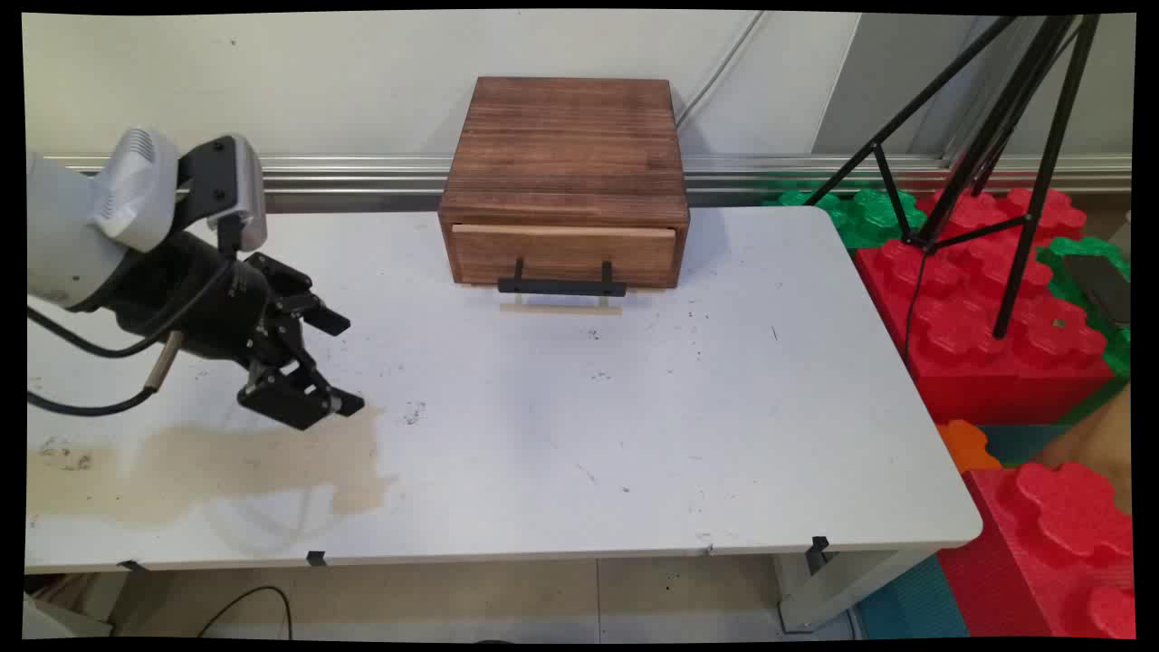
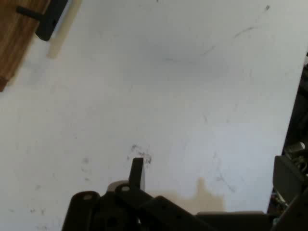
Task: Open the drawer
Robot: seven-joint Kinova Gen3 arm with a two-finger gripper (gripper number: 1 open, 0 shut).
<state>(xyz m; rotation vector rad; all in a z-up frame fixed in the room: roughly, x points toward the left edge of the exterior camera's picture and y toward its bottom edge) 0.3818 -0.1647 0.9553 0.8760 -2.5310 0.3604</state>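
My black gripper hovers low over the left part of the white table, open, with nothing between its fingers. It points toward the right. A brown wooden drawer box stands at the back middle of the table against the wall, its drawer front shut, with a black bar handle. The box is well apart from the gripper, up and to the right. In the hand view the gripper looks over bare table, one finger stands up, and the box corner and handle show at top left.
A brownish shadow lies on the table just below the gripper. Off the table's right edge stand big red and green foam blocks and a black tripod. Black cables hang from the arm.
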